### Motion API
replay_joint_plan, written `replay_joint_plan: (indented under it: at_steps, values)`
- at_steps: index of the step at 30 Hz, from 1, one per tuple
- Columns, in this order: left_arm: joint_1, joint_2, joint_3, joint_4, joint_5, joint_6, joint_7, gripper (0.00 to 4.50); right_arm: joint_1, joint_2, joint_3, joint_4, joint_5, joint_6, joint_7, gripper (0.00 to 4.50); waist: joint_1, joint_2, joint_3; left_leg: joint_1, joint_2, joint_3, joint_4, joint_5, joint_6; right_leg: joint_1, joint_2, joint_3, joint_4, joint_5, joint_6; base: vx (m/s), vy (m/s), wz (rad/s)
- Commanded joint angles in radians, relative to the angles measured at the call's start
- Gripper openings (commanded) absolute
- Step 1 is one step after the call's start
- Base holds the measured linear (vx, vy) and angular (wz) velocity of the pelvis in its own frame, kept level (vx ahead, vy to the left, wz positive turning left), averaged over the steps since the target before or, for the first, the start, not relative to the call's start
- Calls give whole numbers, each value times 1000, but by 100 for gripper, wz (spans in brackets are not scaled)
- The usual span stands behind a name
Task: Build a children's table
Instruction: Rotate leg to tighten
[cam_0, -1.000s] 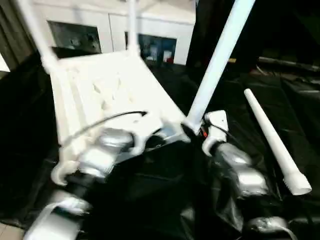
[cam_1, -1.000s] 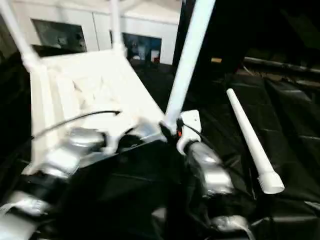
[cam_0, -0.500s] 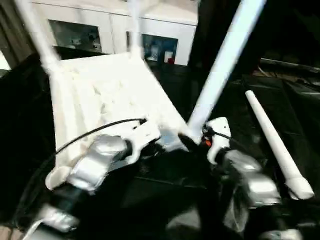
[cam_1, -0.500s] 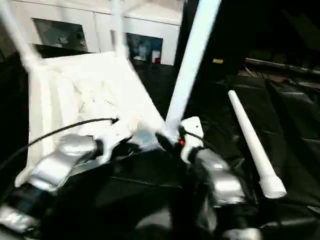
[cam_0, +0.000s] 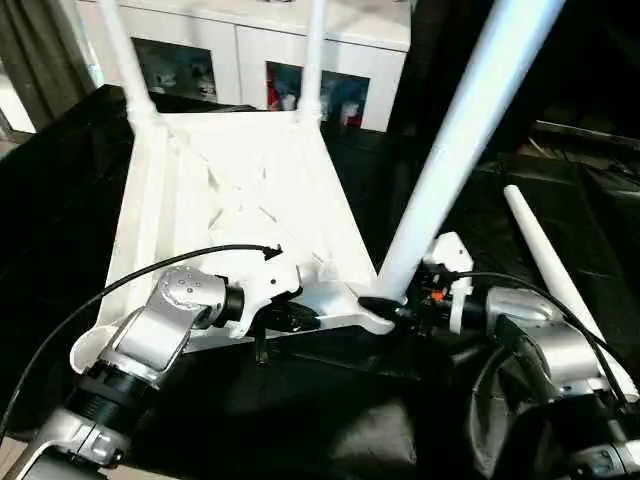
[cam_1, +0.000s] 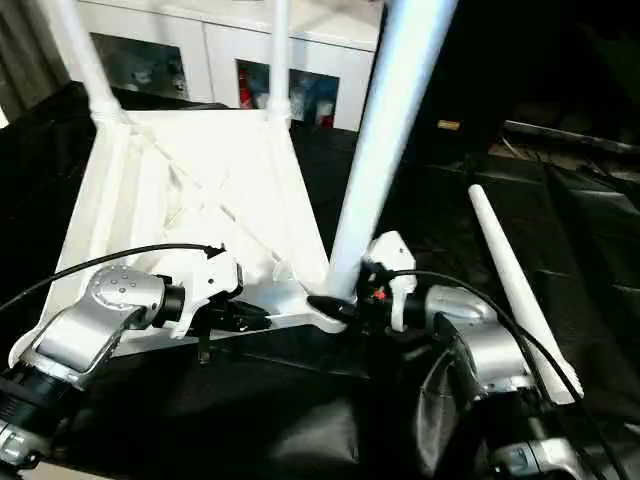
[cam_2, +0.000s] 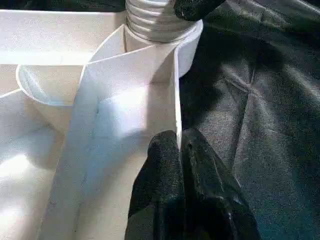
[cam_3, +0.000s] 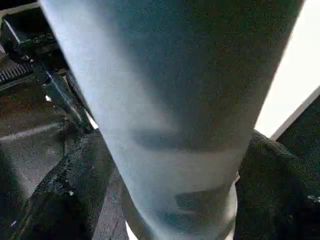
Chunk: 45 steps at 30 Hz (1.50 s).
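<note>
The tabletop (cam_0: 240, 210), glossy white moulded plastic with crossing ribs, lies underside up on the bench (cam_0: 60, 190) draped in crinkled black sheeting. Three smooth tapered tube legs stand in its round corner sockets: two at the far corners (cam_0: 125, 60) (cam_0: 314, 60), and the near leg (cam_0: 455, 140) at its near right corner. A fourth leg (cam_0: 560, 280) lies loose on the cloth to the tabletop's right. The left gripper (cam_2: 180, 150) is pinched tight on the tabletop's thin near rim. The right gripper (cam_1: 345, 305) straddles the near leg's base, fingers (cam_3: 75, 185) spread either side. Against a second earlier, the right gripper has spread wider.
</note>
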Motion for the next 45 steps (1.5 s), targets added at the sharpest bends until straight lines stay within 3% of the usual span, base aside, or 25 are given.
replay_joint_plan:
  at_steps: [1,13,17,18,19,20,21,22,23,25,27,29,32,34,36,38,39,43,45]
  values:
    - [-30,-27,-6,-9,-35,-33,-18,0,-6,-9,12,4,-10,-6,22,370,0,1,-58,-1,50,-10,-67,-81,70,59,-85,59,-69,-133,-218,0,0,0]
    - [-25,-29,-2,15,-24,-58,-7,0,25,-22,38,-6,-27,-8,38,276,4,-1,-58,-1,49,-9,-67,-80,66,58,-84,58,-70,-153,-201,0,0,0]
    - [-26,-53,13,26,-22,-42,38,0,48,8,5,4,-14,2,-18,264,4,0,-54,0,50,-9,-69,-104,58,55,-84,58,-78,-198,-190,0,0,0]
    - [-28,-64,19,36,-19,-34,60,0,51,26,-14,17,-12,2,-56,263,4,0,-54,0,50,-10,-70,-114,55,55,-84,57,-80,-218,-186,0,0,0]
    - [-43,-113,43,79,-8,-9,149,0,59,101,-81,77,-10,-9,-221,262,4,11,-54,2,50,-10,-70,-122,45,54,-86,58,-83,-241,-178,0,0,0]
    - [-50,-136,52,99,-4,4,188,0,60,132,-106,101,-12,-11,-291,262,0,9,-50,9,47,-8,-71,-151,25,45,-84,57,-93,-296,-173,0,0,0]
    - [-59,-156,56,118,2,8,220,0,58,159,-125,125,-18,-17,-359,262,-1,11,-53,7,46,-12,-72,-166,8,50,-87,56,-94,-338,-161,0,0,0]
    - [-69,-178,59,138,10,15,254,0,53,186,-142,148,-27,-22,-430,261,-4,8,-51,4,46,-13,-75,-175,1,49,-86,55,-99,-367,-143,0,0,0]
    - [-81,-205,60,163,23,27,300,0,46,220,-160,173,-32,-21,-506,261,-5,18,-50,7,46,-14,-76,-185,-5,45,-85,55,-100,-382,-137,0,0,0]
    - [-103,-254,65,200,37,47,374,0,27,276,-186,211,-34,-20,-619,260,-8,13,-52,10,42,-16,-75,-219,-9,44,-87,53,-109,-438,-118,0,0,0]
    - [-113,-279,68,215,40,57,405,0,14,304,-197,229,-31,-20,-666,256,-11,18,-52,9,44,-17,-77,-212,-9,43,-85,53,-111,-432,-107,0,0,0]
    - [-139,-356,63,249,52,82,480,0,-37,388,-218,288,-26,-22,-790,253,-20,25,-51,11,42,-17,-77,-236,-13,38,-84,53,-115,-443,-104,0,0,0]
    - [-152,-404,40,249,62,79,490,0,-82,450,-221,323,-48,-42,-833,253,-24,22,-55,0,44,-19,-81,-211,-6,47,-84,52,-106,-367,-109,0,0,0]
    - [-150,-400,26,236,65,71,473,0,-85,451,-194,319,-63,-53,-805,309,-24,22,-54,4,43,-18,-81,-229,3,46,-85,52,-109,-379,-107,0,0,0]
    - [-147,-384,15,228,72,59,460,0,-83,446,-182,314,-63,-60,-786,325,-23,15,-56,0,44,-17,-81,-208,12,49,-87,54,-107,-357,-110,0,0,0]
    - [-132,-346,5,208,70,42,417,0,-76,416,-167,293,-66,-65,-734,346,-21,16,-56,-1,45,-17,-81,-194,23,51,-87,55,-102,-330,-119,0,0,0]
    - [-126,-331,2,198,68,38,398,0,-70,396,-157,279,-70,-68,-706,359,-21,12,-56,-4,45,-17,-81,-190,26,53,-87,54,-102,-324,-121,0,0,0]
    - [-105,-283,5,162,60,26,329,0,-36,303,-139,196,-60,-39,-566,359,-17,10,-60,-8,46,-15,-77,-129,48,61,-87,55,-93,-243,-140,0,0,0]
    - [-93,-255,3,145,51,14,288,0,-15,243,-132,151,-44,-25,-474,359,-16,10,-61,-7,46,-11,-74,-106,63,58,-87,56,-88,-201,-160,0,0,0]
